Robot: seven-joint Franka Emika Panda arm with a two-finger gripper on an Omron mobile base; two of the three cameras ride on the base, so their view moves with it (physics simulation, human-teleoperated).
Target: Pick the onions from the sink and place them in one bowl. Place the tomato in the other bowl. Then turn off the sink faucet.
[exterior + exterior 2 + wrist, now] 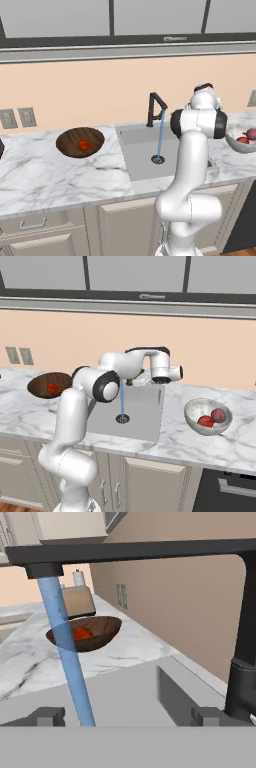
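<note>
My hand beside the running faucet, fruit sorted into bowls.
Left: tomato in wooden bowl. Right: onions in pale bowl; water falls into sink. Hand view: faucet close; my fingertips spread apart, gripper empty.

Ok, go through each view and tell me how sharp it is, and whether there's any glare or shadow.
Left base view: evenly lit, no glare, soft shadow inside the wooden bowl. Right base view: equally flat light, edges slightly soft. Hand view: the faucet and water stream loom large, and the tomato is a blurry orange patch.
</note>
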